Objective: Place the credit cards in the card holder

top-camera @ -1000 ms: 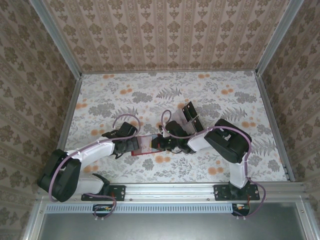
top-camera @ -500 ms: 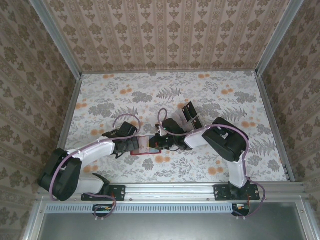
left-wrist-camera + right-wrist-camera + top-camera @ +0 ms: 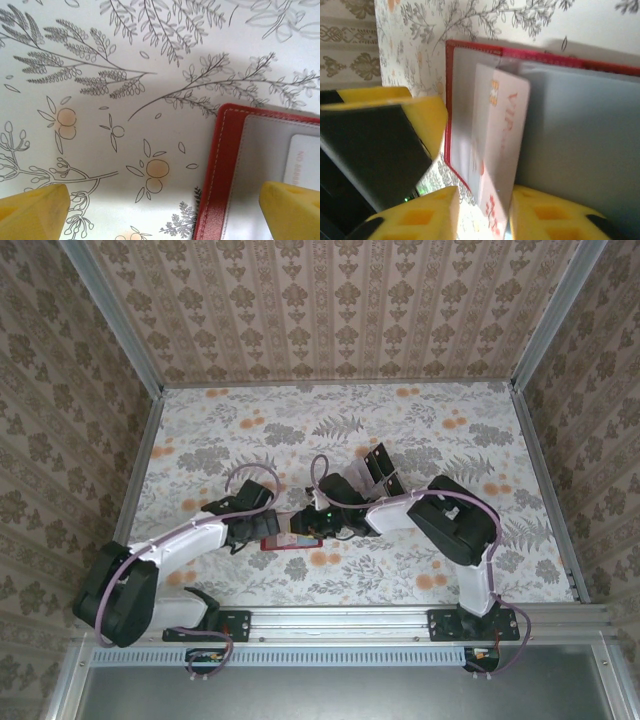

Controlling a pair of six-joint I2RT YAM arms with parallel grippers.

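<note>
A red card holder [image 3: 220, 165] lies open on the floral worktop [image 3: 100, 75], near the front middle. A pale card with red lettering [image 3: 502, 130] stands in its grey inner pocket, between the yellow fingers of the right hand [image 3: 485, 197]. These are slightly parted, with a gap beside one pad. The left hand [image 3: 164, 192] is spread wide over the holder's corner, holding nothing. Black cards [image 3: 380, 468] lie apart, further back.

card holder [image 3: 283, 540]: red, stitched edge, grey inner pockets, lying open and flat on the desk [image 3: 230, 430], toward its front edge. i note one pale card [image 3: 500, 135] with red print, slanted, part-way into a grey pocket. further black credit cards [image 3: 380, 468] lie behind, apart from the holder.
</note>
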